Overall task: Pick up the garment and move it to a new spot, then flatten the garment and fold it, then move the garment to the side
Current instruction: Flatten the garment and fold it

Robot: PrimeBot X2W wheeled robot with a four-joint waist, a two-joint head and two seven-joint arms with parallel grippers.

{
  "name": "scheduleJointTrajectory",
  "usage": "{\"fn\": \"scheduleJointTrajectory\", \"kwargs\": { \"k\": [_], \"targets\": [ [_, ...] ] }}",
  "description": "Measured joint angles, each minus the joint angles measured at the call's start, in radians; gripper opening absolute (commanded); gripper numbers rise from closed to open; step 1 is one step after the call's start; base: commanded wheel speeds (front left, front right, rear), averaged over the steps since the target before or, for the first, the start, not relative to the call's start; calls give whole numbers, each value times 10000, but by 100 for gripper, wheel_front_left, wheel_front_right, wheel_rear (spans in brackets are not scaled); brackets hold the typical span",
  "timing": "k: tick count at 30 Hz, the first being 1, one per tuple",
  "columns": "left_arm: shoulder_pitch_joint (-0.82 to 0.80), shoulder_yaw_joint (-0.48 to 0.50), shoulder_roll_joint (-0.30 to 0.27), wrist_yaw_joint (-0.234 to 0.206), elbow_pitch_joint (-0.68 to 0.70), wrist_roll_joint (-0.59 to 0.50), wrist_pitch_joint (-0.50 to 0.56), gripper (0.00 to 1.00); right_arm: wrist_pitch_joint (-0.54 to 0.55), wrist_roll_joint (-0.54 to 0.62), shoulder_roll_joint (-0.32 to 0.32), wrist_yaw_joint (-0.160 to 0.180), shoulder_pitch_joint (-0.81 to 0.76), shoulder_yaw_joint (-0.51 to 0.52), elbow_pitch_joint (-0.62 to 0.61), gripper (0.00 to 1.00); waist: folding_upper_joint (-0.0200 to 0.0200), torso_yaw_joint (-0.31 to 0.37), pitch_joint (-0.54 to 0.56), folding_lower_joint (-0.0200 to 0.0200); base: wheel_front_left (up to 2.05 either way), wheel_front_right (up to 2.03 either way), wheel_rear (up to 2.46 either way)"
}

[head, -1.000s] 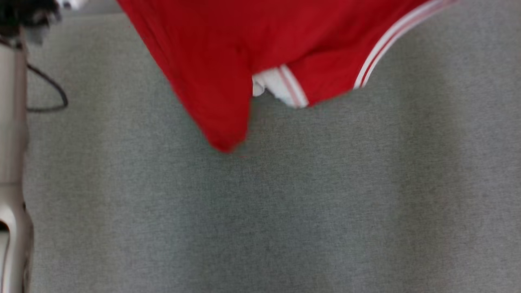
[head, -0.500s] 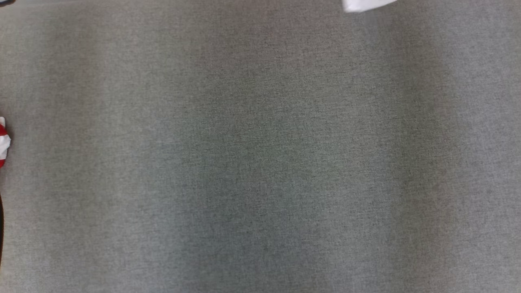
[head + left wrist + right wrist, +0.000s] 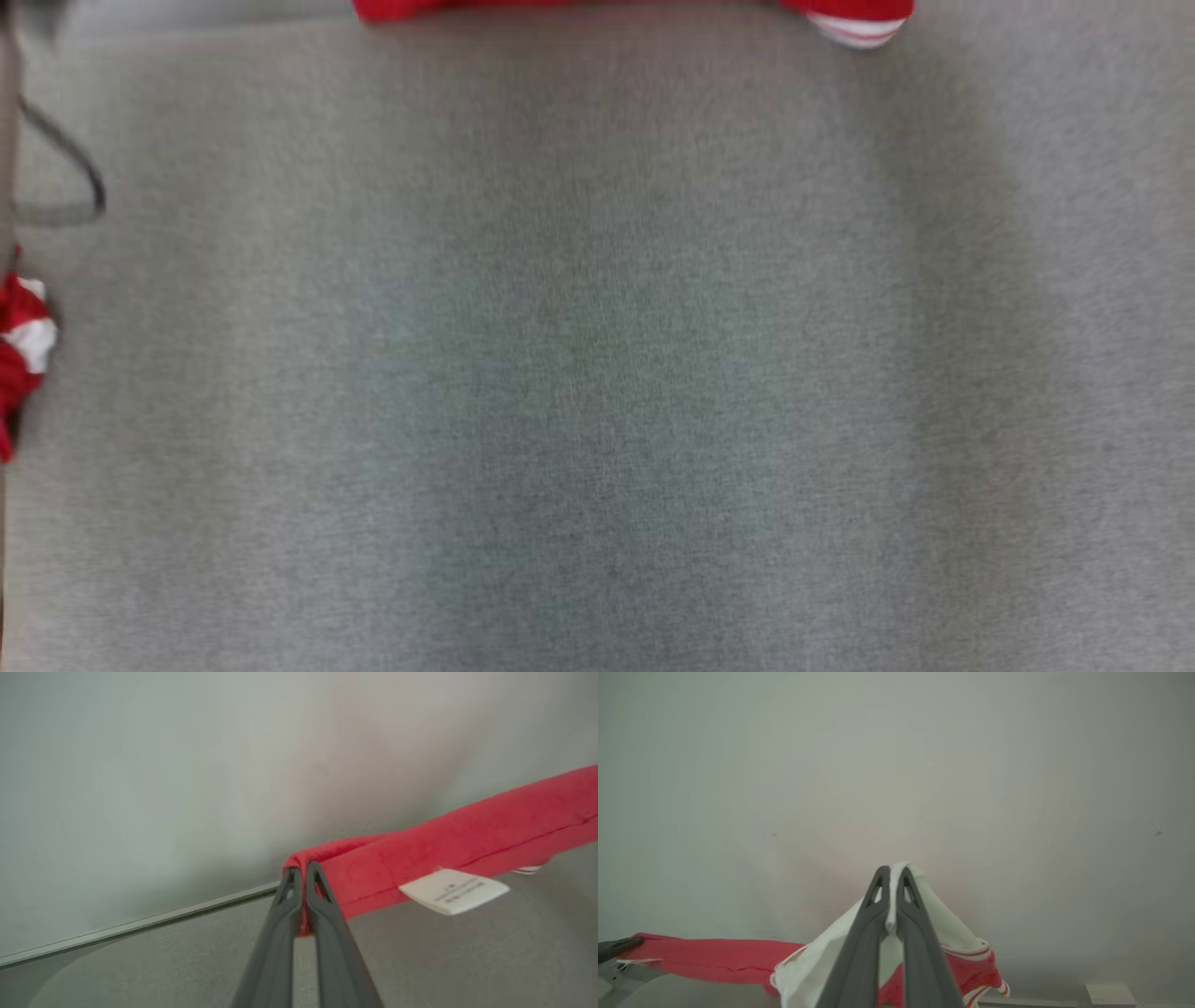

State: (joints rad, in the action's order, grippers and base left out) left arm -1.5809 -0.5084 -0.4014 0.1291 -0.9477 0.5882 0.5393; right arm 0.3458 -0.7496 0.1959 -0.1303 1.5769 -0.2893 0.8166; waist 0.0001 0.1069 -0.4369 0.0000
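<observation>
Across the head view spreads a grey fabric surface [image 3: 597, 373], the largest thing here, flat and somewhat blurred. Behind it, in both wrist views, stands a plain pale wall [image 3: 187, 765].

The garment [image 3: 560, 7], red with white trim, hangs at the far side of the surface. Its lower edge runs along the top of the head view, with a striped white-and-red cuff [image 3: 854, 28] at the right end. In the left wrist view the garment is a taut red band reaching off to the right above the grey surface.

The left gripper [image 3: 299, 873] is clenched on the red hem, its two dark fingers pressed together with cloth pinched at the tips. The right gripper [image 3: 891, 872] is likewise clamped, grasping a white fold of the garment, with red and striped cloth drooping below it.

A white label [image 3: 453, 890] sticks out from the red band near the left gripper. At the head view's left edge show a scrap of red-and-white cloth [image 3: 23, 336] and a thin dark cable [image 3: 56, 217]. Whether the scrap is part of the same garment I cannot tell.
</observation>
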Motion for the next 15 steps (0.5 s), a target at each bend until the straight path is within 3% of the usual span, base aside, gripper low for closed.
{"fn": "scheduleJointTrajectory", "kwargs": {
  "k": [8,15],
  "targets": [
    [2733,-2203,-1542,25,1996,2265,1910,0,1737,-1212,796,0,-3391,-1578,-1912,0,-1,19,1447,-1,0,0,0],
    [5260,-3244,-2915,25,3879,3822,2961,0,3674,-1965,1827,-2,-6338,-2518,-3785,0,-1,81,2932,-2,0,0,0]
  ]
}}
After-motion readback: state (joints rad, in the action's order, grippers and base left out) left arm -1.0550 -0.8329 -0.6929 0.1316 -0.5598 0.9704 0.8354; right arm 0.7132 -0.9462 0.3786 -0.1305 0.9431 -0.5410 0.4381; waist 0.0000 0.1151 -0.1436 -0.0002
